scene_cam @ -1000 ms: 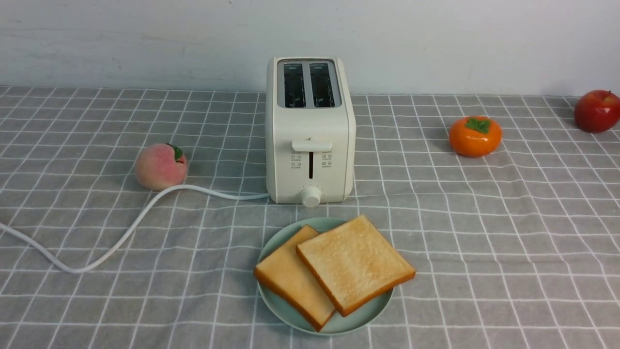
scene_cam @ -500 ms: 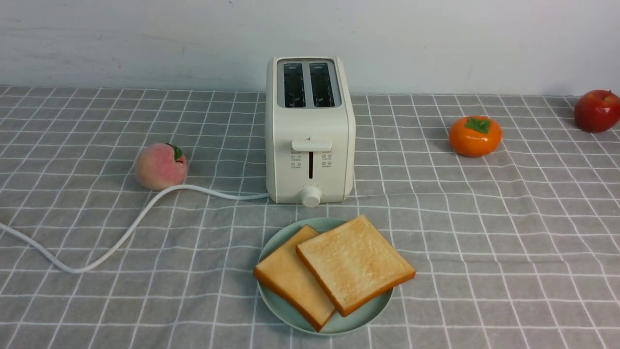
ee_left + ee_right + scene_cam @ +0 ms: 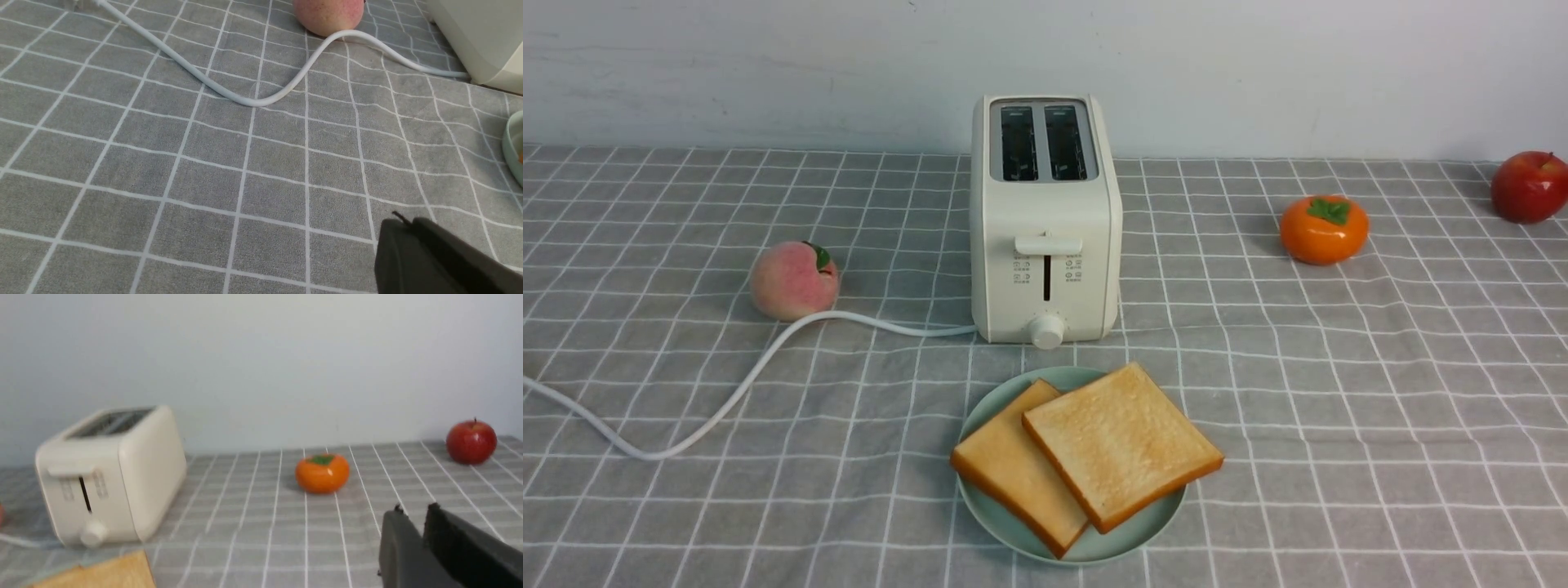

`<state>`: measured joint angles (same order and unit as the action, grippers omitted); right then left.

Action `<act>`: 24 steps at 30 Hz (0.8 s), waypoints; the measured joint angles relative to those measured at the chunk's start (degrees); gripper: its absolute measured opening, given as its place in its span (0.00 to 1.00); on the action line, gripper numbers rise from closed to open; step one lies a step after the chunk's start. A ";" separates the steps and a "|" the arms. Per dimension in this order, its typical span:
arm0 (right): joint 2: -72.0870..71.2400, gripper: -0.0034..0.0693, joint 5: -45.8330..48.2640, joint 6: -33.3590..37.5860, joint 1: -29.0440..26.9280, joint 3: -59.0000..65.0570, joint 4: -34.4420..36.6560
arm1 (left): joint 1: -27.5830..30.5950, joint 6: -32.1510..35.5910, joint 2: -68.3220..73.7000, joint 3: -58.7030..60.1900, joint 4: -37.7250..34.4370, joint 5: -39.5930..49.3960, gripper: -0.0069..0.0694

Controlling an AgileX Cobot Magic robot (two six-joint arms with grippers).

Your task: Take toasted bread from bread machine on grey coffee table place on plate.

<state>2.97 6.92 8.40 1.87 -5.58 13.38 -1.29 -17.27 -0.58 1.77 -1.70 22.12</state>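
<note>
Two slices of toasted bread lie overlapping on the pale green plate (image 3: 1143, 535), the right slice (image 3: 1121, 445) partly over the left slice (image 3: 1005, 474). The plate sits on the grey coffee table (image 3: 1339, 392) just in front of the cream bread machine (image 3: 1045, 245), whose two slots are empty. Neither arm shows in the front view. My left gripper (image 3: 402, 222) is shut and empty, low over bare cloth, with the plate's rim (image 3: 514, 147) off to one side. My right gripper (image 3: 414, 510) is part open and empty, looking toward the bread machine (image 3: 110, 473) and a corner of toast (image 3: 102, 573).
The white cord (image 3: 727, 392) runs from the bread machine across the left of the cloth. A peach (image 3: 794, 280) sits left of the machine. An orange persimmon (image 3: 1323, 229) and a red apple (image 3: 1529, 186) sit at the back right. A white wall stands behind.
</note>
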 joint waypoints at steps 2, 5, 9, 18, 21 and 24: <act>-1.46 0.18 2.62 0.26 -0.28 3.04 -0.38 | 0.00 0.00 0.00 0.00 0.00 0.00 0.11; -3.44 0.19 12.66 0.63 -0.47 6.79 -1.14 | 0.00 0.00 0.00 0.00 0.00 0.00 0.11; -3.44 0.19 14.77 0.70 -0.47 6.65 -1.42 | 0.00 0.03 0.00 0.00 0.18 0.08 0.12; -3.44 0.21 15.12 0.70 -0.47 6.57 -1.47 | 0.00 0.03 0.00 0.00 0.22 0.04 0.13; -3.44 0.22 15.12 0.70 -0.47 6.57 -1.47 | 0.00 0.03 0.00 0.00 0.22 0.09 0.13; -3.44 0.22 15.12 0.70 -0.47 6.57 -1.65 | 0.00 0.03 0.00 0.00 0.22 0.09 0.13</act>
<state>-0.48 22.04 9.10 1.40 0.99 11.73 -1.29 -17.24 -0.58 1.77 -1.47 22.21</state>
